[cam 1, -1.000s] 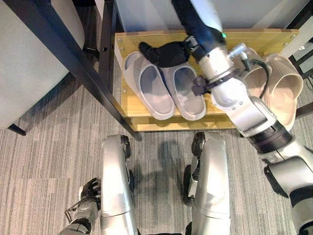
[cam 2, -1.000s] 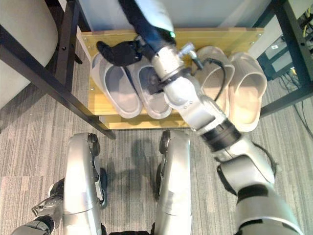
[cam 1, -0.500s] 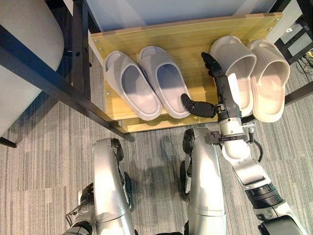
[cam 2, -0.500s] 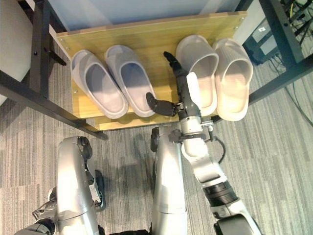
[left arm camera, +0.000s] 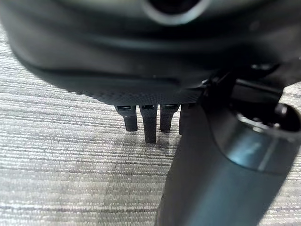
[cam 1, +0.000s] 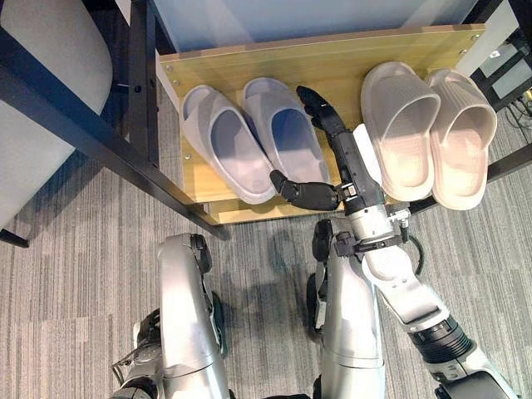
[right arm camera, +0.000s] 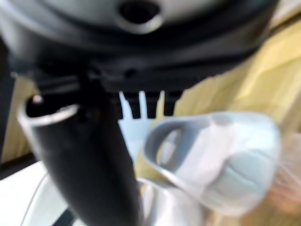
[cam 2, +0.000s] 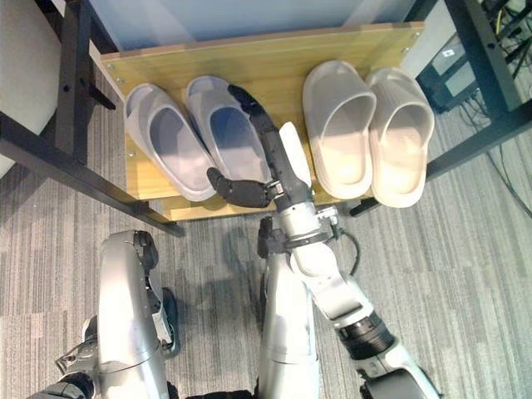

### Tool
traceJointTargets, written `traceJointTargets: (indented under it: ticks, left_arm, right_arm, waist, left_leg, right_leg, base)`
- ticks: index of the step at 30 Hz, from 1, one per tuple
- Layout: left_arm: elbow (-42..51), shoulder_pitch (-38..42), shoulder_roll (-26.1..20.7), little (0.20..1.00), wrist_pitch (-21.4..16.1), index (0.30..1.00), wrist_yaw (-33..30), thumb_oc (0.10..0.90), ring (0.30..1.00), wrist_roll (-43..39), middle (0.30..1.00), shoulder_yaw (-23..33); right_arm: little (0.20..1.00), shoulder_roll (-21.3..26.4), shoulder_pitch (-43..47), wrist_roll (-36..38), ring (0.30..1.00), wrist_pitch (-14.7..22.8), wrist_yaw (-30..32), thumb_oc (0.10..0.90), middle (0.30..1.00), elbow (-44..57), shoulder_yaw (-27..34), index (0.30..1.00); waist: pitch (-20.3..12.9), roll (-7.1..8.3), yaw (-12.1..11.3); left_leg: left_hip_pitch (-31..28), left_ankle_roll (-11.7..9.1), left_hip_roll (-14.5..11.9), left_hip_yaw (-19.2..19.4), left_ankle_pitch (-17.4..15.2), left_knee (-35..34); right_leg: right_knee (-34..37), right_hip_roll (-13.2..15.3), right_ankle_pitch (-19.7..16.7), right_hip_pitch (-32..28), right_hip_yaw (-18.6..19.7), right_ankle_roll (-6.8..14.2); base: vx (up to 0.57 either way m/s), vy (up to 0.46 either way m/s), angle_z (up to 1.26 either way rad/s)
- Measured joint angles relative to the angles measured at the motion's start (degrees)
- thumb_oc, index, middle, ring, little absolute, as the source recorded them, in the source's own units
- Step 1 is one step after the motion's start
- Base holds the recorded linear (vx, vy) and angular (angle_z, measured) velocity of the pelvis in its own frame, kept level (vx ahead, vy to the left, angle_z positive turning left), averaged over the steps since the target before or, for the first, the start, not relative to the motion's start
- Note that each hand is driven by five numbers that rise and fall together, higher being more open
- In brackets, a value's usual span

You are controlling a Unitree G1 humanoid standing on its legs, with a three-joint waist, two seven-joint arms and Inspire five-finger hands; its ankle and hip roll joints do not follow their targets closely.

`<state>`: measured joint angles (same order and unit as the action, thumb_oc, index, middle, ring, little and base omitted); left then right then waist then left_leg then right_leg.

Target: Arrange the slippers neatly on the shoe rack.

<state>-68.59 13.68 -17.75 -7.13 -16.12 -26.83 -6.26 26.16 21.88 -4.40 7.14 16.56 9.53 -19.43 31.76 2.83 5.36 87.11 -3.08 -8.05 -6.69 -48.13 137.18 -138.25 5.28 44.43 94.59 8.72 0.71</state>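
Currently all four slippers are sitting on the wooden shoe rack (cam 1: pixel 332 62): the grey pair (cam 1: pixel 249 137) is lying toward the rack's left end, angled slightly, and the beige pair (cam 1: pixel 424 133) is lying toward its right end, side by side and touching. The right hand (cam 1: pixel 345 162) is reaching over the rack between the two pairs, fingers stretched straight, thumb spread out toward the rack's front edge, holding nothing; its fingertips are lying just beside the inner grey slipper. The left hand (left arm camera: pixel 150 120) is hanging over the grey carpet (cam 1: pixel 75 283), well apart from the rack, fingers straight and holding nothing.
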Motion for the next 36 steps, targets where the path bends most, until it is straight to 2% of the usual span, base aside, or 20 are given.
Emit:
traceJointTargets:
  ticks: [7, 10, 12, 15, 16, 18, 22, 28, 36]
  left_arm:
    - [0.28, -0.63, 0.39, 0.900, -0.15, 0.900, -0.90, 0.800, 0.900, 0.02, 0.900, 0.04]
    - [1.87, -1.87, 0.51, 0.900, -0.32, 0.900, -0.97, 0.800, 0.900, 0.21, 0.900, -0.02]
    - [1.92, -1.92, 0.54, 0.900, -0.32, 0.900, -1.03, 0.800, 0.900, 0.19, 0.900, -0.06]
    - [1.98, -1.94, 0.54, 0.900, -0.30, 0.900, -1.06, 0.800, 0.900, 0.18, 0.900, -0.26]
    - [1.98, -1.94, 0.54, 0.900, -0.30, 0.900, -1.06, 0.800, 0.900, 0.18, 0.900, -0.26]
    - [2.07, -1.92, 0.52, 0.900, -0.06, 0.900, -1.06, 0.800, 0.900, 0.16, 0.900, -0.38]
    - [2.54, -2.00, 0.49, 0.900, 0.12, 0.900, -1.26, 0.800, 0.900, 0.10, 0.900, -0.97]
    - [4.00, -2.25, 0.30, 0.900, 1.13, 0.900, -2.05, 0.800, 0.900, 0.03, 0.900, -2.03]
    - [4.01, -2.15, 0.31, 0.900, 1.16, 0.900, -2.11, 0.800, 0.900, 0.03, 0.900, -2.06]
  right_arm:
    - [0.900, -0.35, -5.38, -8.66, 0.900, 0.03, 4.03, 0.800, 0.900, 0.89, 3.17, 0.900]
    - [0.900, -1.29, -5.78, -8.26, 0.900, 0.03, 4.94, 0.800, 0.900, 1.01, 3.32, 0.900]
    - [0.900, -2.23, -5.80, -5.45, 0.900, 0.05, 4.12, 0.800, 0.900, 0.98, 2.74, 0.900]
    - [0.900, -2.33, -5.68, 4.84, 0.900, 0.33, 1.72, 0.800, 0.900, 0.80, 1.40, 0.900]
    - [0.900, -2.33, -5.68, 4.84, 0.900, 0.33, 1.72, 0.800, 0.900, 0.80, 1.40, 0.900]
    - [0.900, -2.56, -5.12, 16.99, 0.900, 1.67, -0.69, 0.800, 0.900, 0.74, -0.19, 0.900]
    - [0.900, -1.45, -3.71, 32.09, 0.900, 2.63, -4.20, 0.800, 0.900, 0.63, -2.49, 0.900]
    - [0.900, -2.08, -2.75, 37.16, 0.900, 2.65, -5.17, 0.800, 0.900, 0.65, -3.73, 0.900]
    - [0.900, -2.65, -1.71, 34.50, 0.900, 2.67, -4.79, 0.800, 0.900, 0.81, -6.51, 0.900]
  waist:
    - [0.01, 0.03, 0.65]
    - [0.02, 0.03, 1.12]
    - [0.01, 0.03, 1.29]
    - [0.01, 0.03, 1.41]
    - [0.01, 0.03, 1.41]
    - [0.00, 0.04, 1.52]
    - [-0.01, 0.05, 1.58]
    - [-0.01, 0.05, 1.48]
    - [-0.01, 0.04, 1.38]
  left_leg:
    - [0.07, 0.02, -0.07, 0.03, -0.02, 0.01]
    - [0.09, 0.03, -0.10, 0.03, -0.02, 0.04]
    - [0.07, 0.03, -0.11, 0.03, -0.02, 0.03]
    - [0.06, 0.03, -0.13, 0.05, -0.02, 0.03]
    - [0.06, 0.03, -0.13, 0.05, -0.02, 0.03]
    - [0.00, 0.03, -0.13, 0.05, -0.02, 0.01]
    - [-0.07, 0.03, -0.12, 0.06, -0.02, -0.06]
    - [-0.12, 0.03, -0.12, 0.07, -0.02, -0.16]
    - [-0.12, 0.03, -0.14, 0.09, -0.02, -0.21]
  right_leg:
    - [0.00, -0.21, -0.01, 0.19, 0.02, 0.00]
    - [0.00, -0.30, -0.01, 0.21, 0.02, 0.00]
    - [0.00, -0.42, -0.02, 0.18, 0.03, 0.03]
    - [0.00, -0.98, -0.07, 0.13, 0.08, 0.14]
    - [0.00, -0.98, -0.07, 0.13, 0.08, 0.14]
    - [0.00, -0.95, -0.08, 0.08, 0.08, 0.13]
    - [0.00, -1.00, -0.08, 0.01, 0.07, 0.14]
    - [0.04, -1.03, -0.10, 0.05, 0.04, 0.11]
    - [0.07, -1.02, -0.12, 0.08, 0.04, 0.06]
  base:
    - [0.00, 0.000, 0.00]
    - [0.00, 0.000, 0.00]
    - [0.00, 0.000, 0.00]
    - [0.00, 0.000, 0.00]
    - [0.00, 0.000, 0.00]
    - [0.00, 0.000, 0.00]
    - [0.00, 0.000, 0.00]
    - [0.00, 0.000, 0.00]
    - [0.00, 0.000, 0.00]
